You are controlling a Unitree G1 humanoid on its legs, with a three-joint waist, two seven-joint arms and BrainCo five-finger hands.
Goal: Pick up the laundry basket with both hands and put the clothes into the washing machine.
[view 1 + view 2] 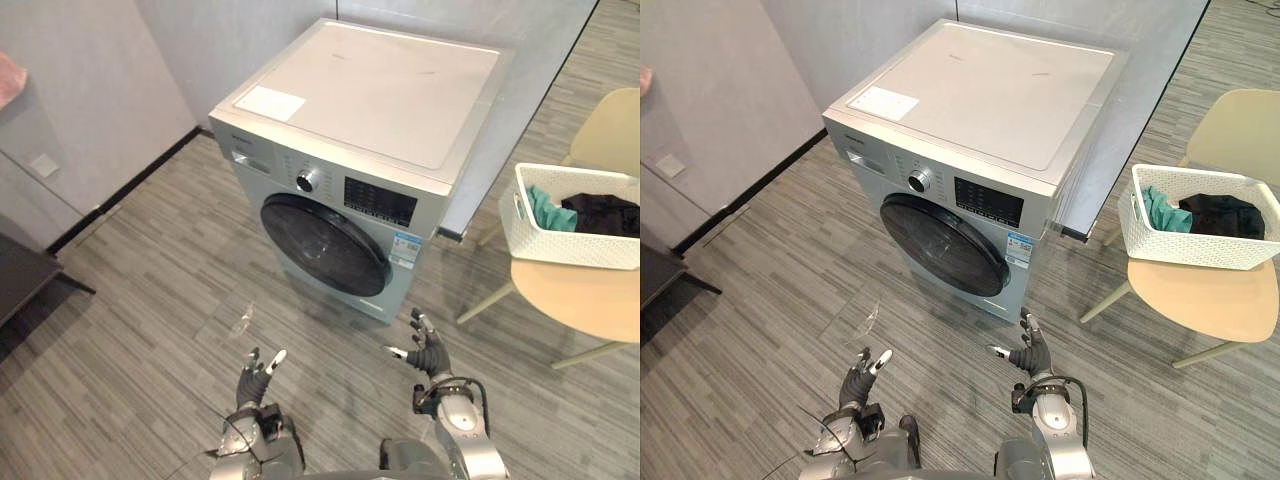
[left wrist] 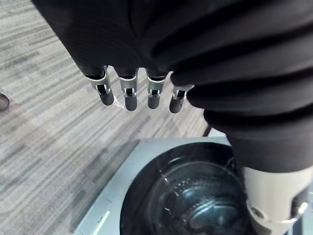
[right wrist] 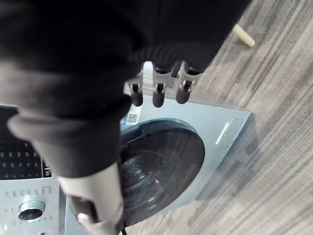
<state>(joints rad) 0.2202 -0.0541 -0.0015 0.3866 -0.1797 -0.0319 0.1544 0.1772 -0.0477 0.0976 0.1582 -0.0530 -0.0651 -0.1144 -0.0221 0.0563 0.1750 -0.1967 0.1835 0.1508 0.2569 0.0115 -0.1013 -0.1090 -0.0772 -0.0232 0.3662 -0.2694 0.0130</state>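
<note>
A white woven laundry basket (image 1: pixel 565 245) stands on a beige chair (image 1: pixel 590 298) at the right, holding teal cloth (image 1: pixel 548 210) and dark clothes (image 1: pixel 604 213). The silver washing machine (image 1: pixel 370 100) sits ahead with its round dark door (image 1: pixel 322 243) closed. My left hand (image 1: pixel 256 375) hovers low over the floor in front of the machine, fingers relaxed and empty. My right hand (image 1: pixel 428 350) is raised beside it, also open and empty, well short of the basket. Both wrist views look past straight fingers (image 2: pixel 128 93) (image 3: pixel 157 93) at the machine's door (image 2: pixel 186 191).
A grey wall (image 1: pixel 90 90) with a dark skirting runs along the left. A dark low piece of furniture (image 1: pixel 25 270) sits at the far left edge. The chair's pale back (image 1: pixel 610 130) rises behind the basket. Wood-pattern floor (image 1: pixel 160 300) lies open before the machine.
</note>
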